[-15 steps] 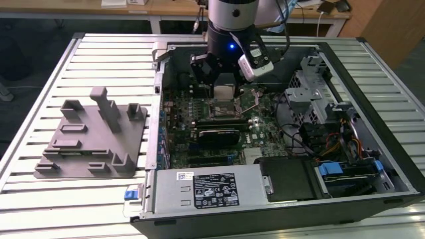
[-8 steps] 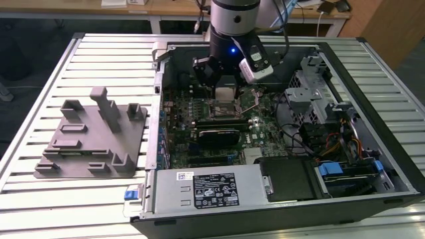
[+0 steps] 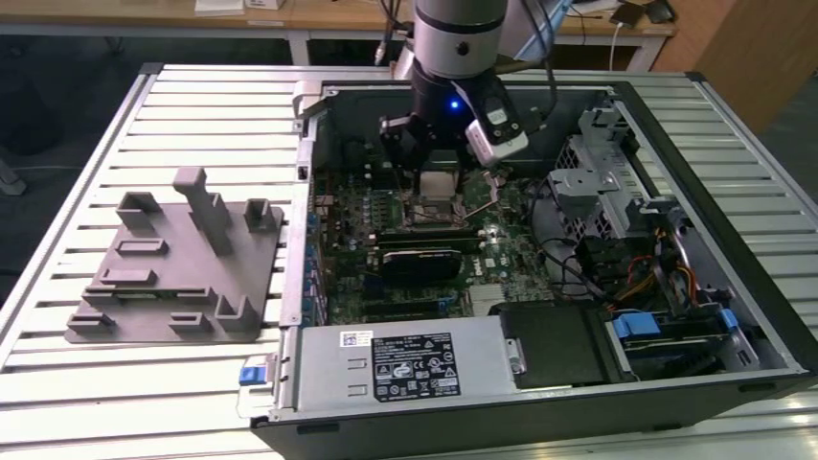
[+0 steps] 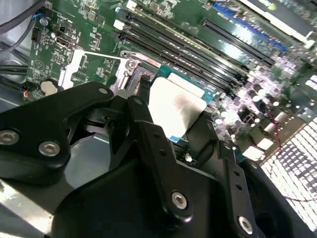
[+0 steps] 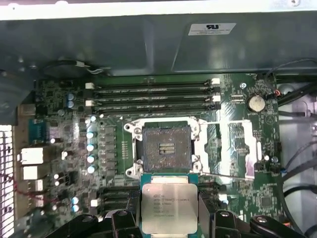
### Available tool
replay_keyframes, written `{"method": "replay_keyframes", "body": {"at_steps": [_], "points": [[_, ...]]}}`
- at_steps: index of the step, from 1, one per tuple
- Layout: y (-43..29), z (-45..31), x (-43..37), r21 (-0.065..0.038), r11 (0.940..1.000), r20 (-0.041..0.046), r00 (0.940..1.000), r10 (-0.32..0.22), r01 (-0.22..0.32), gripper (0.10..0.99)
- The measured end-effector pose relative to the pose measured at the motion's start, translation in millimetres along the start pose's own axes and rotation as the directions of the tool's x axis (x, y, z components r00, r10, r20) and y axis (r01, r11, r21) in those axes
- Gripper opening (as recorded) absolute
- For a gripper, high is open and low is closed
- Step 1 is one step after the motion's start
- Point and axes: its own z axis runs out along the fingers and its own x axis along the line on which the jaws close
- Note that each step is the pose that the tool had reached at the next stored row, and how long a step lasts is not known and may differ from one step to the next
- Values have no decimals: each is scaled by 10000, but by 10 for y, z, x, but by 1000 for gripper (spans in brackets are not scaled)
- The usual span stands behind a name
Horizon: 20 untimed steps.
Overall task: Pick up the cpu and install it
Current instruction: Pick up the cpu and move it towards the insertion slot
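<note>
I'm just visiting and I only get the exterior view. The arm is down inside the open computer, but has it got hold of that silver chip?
Observer: Yes. In the first wrist view the gripper clamps the cpu by two opposite edges, with the silver top showing.
Operator: Is it plugged in already?
Observer: No. The first wrist view shows the socket empty, and the cpu is held to one side of it, not seated.
Operator: Is anything covering the socket?
Observer: No. Its metal frame lies swung open beside it.
</note>
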Motion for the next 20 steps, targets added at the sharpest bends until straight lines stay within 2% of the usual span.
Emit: {"method": "replay_keyframes", "body": {"at_steps": [16,20], "points": [[232,299,-8,112,9999,4,10000,-3,3,541],[235,305,-9,118,9999,2,10000,-4,4,541]]}}
